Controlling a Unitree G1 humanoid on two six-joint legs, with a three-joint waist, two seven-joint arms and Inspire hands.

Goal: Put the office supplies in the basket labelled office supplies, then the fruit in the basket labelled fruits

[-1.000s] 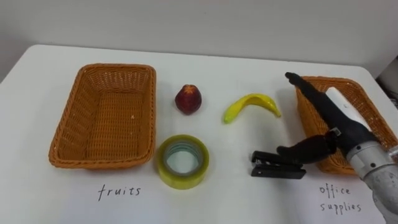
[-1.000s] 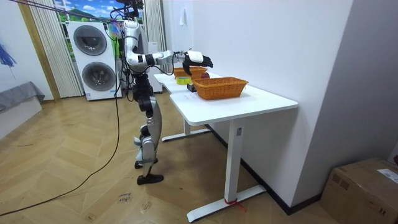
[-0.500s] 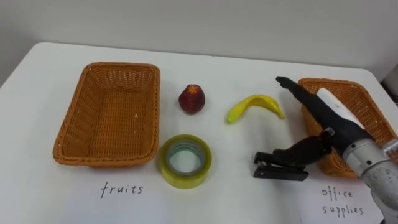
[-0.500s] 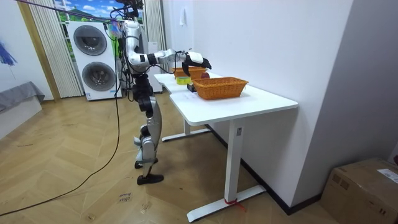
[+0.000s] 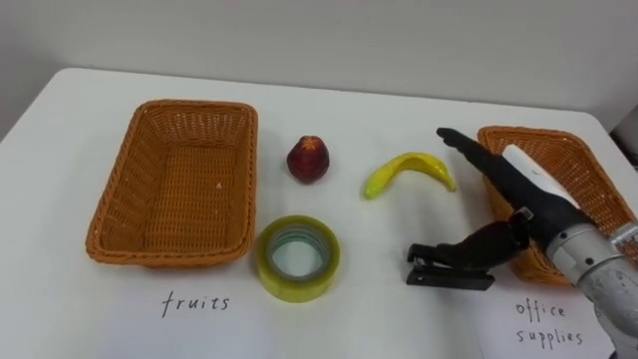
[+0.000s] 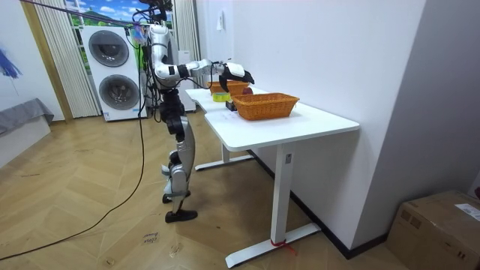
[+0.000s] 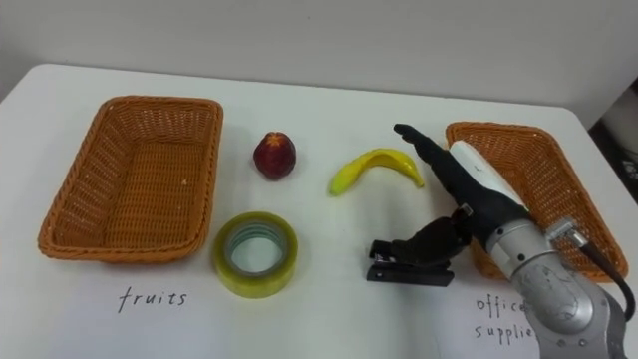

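Checking the head cams: right hand (image 5: 523,189) hung at the right of frame, between the banana (image 5: 409,168) and the right wicker basket (image 5: 568,135). Fingers (image 5: 469,148) were straight and close together, pointing to the upper left, tips just beside the banana's right end. Thumb (image 5: 480,247) was spread downward over the top of the black stapler (image 5: 439,277) at lower right of centre; I couldn't tell if it touched. Nothing was pinched.

Stapler lay flat on the white table (image 5: 379,319), outside both baskets. Red fruit (image 5: 308,159) sat at upper centre. Tape roll (image 5: 296,258) lay flat below it, just beside the left wicker basket (image 5: 130,179). A handwritten label (image 5: 194,304) lay below each basket.

In the room view the robot stood upright at the table's far end, stacked washing machines (image 6: 112,64) behind it, right arm out over the tabletop.
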